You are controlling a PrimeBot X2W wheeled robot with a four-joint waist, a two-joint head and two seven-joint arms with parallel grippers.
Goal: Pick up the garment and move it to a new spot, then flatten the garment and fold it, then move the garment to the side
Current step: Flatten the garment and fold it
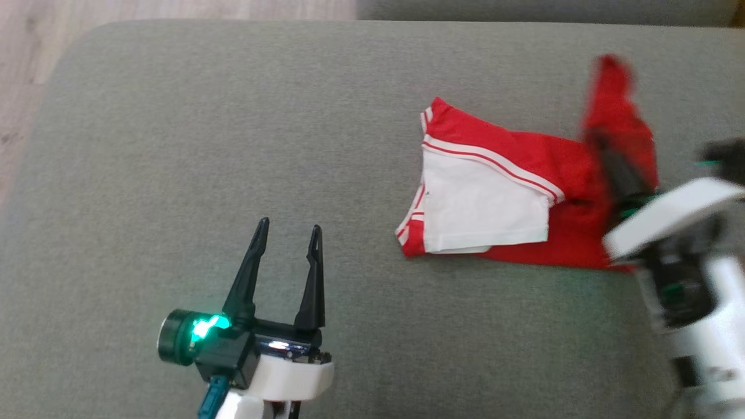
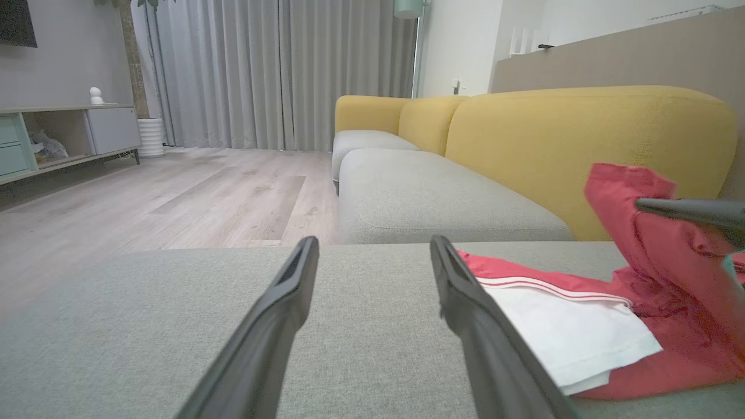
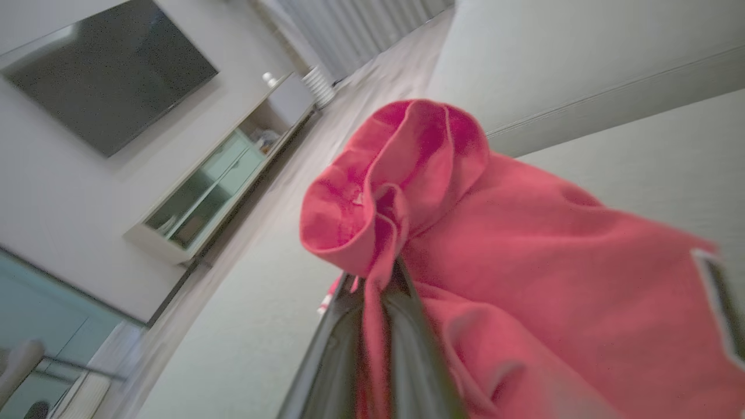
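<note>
In the head view, the garment (image 1: 500, 203), red with a white panel and striped trim, lay flat and partly folded on the grey cushion (image 1: 174, 145), right of centre. The right gripper (image 1: 599, 145), blurred, pinched a red corner at the garment's right end and held it raised, while the rest lay on the cushion. The left gripper (image 1: 289, 226) hovered at the lower left with its jaws wide and empty, well apart from the cloth. Wooden floor (image 1: 174, 9) showed past the cushion's far left corner.

In the left wrist view, the left gripper (image 2: 373, 244) pointed across bare cushion, with the garment (image 2: 582, 326) off to its right. The raised red flap hung from one dark finger of the right gripper (image 2: 687, 210). A yellow sofa back (image 2: 582, 134) rose close behind. Curtains (image 2: 262, 70) and a cabinet (image 2: 58, 134) stood far off.

In the right wrist view, the right gripper (image 3: 378, 285) was clamped narrow on a fold of the garment (image 3: 524, 262). A TV (image 3: 110, 70) hung above the cabinet (image 3: 221, 186).

The work looked well along: a corner was lifted, and finishing the fold and setting aside remained. Nothing on the cushion blocked the way, and only the sofa back limited room behind.
</note>
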